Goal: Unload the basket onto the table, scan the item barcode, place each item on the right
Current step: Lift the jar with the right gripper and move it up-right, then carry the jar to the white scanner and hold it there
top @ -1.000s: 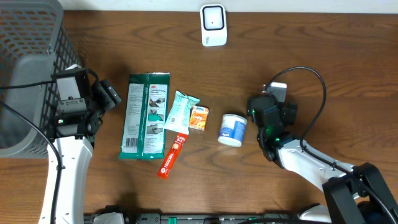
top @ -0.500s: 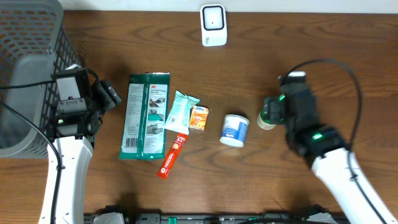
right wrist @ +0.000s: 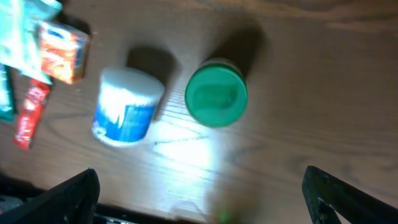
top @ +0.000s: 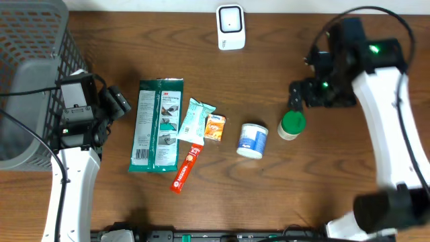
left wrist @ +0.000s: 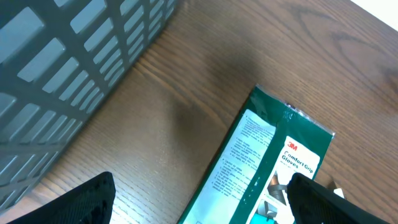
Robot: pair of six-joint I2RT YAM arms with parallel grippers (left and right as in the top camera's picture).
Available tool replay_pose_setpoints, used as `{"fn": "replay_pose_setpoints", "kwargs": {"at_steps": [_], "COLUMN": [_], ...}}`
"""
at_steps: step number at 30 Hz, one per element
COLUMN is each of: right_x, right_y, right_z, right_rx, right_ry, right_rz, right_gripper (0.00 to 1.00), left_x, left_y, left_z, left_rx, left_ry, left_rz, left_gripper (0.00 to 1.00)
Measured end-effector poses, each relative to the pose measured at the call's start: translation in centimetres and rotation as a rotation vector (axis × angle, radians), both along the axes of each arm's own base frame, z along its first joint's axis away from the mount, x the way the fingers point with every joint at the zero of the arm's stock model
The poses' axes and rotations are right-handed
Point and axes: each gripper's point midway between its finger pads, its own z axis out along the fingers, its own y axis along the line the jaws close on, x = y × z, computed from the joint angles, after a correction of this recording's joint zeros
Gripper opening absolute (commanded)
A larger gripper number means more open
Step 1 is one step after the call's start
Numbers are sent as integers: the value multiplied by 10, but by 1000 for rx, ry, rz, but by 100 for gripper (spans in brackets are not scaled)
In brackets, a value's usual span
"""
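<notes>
Two containers rest on the table (top: pixel 302 195): a white tub (top: pixel 252 140) on its side and, just beside it, the upright green-lidded jar (top: pixel 291 125), contents hidden. Left gripper (left wrist: pixel 205 202) and right gripper (right wrist: pixel 202 199) both gape empty.

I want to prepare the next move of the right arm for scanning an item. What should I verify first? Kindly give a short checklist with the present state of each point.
1. Right gripper open and empty: ok.
2. Round jar with green lid standing upright: ok.
3. Jar apart from the white tub with blue label: ok, a gap shows between them.
4. Barcode on the jar located: cannot tell, only its lid shows.
5. White scanner with nothing in front of it: ok.
6. Left gripper open, empty, near the green glove packet and away from the jar: ok.
</notes>
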Motion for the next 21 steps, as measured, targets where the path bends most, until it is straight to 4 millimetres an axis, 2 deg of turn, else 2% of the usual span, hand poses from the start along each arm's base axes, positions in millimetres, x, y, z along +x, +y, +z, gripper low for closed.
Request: {"fn": "replay_pose_setpoints", "kwargs": {"at_steps": [4,6,13,21], "right_x": [8,12,23,10], "right_y": [3,5,6,4], "right_z": [-37,-52,-85,-111], "right_rx": [-18,-24,-45,-65], "right_ry": [103,138,188,310], "right_rz": [33,49,65,70], "right_gripper": [98,90,86,87], "left_x": [0,0,0,0], "left_y": [0,0,0,0], "left_z": [0,0,0,0], "left_rx": [0,0,0,0], "left_ry": [0,0,0,0], "left_rz": [0,0,0,0], "left_gripper": [88,88,88,88]}}
